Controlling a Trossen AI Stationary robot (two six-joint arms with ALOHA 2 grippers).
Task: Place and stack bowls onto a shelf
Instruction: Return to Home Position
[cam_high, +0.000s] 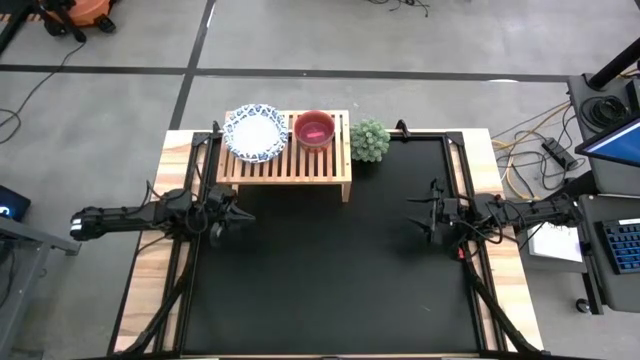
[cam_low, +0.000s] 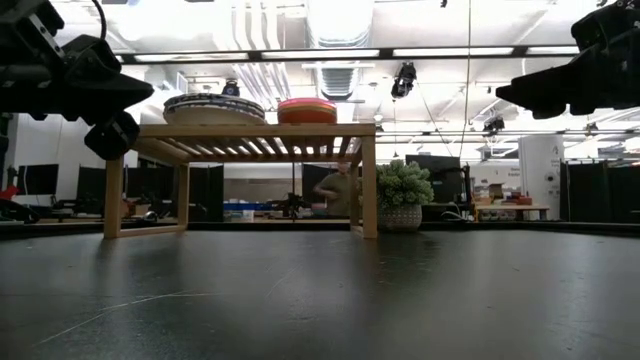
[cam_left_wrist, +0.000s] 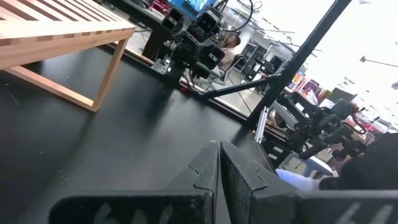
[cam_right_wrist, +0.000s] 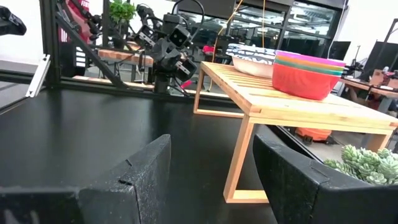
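Note:
The light-wood shelf (cam_high: 285, 165) stands on its legs at the table's far edge, left of centre. On its slatted top rest two stacks by their bases: white bowls with blue patterned rims (cam_high: 255, 133) at the left, and smaller coloured bowls (cam_high: 314, 130), nested with a red one at the bottom (cam_right_wrist: 308, 78), at the right. My left gripper (cam_high: 245, 215) hovers shut at the table's left, pointing level toward the middle. My right gripper (cam_high: 410, 218) hovers open at the table's right and faces it. Nothing is between the right fingers (cam_right_wrist: 143, 180).
A small green potted plant (cam_high: 369, 140) stands on the table just right of the shelf. The black table top (cam_high: 330, 270) stretches between and in front of both arms. A person (cam_low: 345, 190) shows in the room far behind the table.

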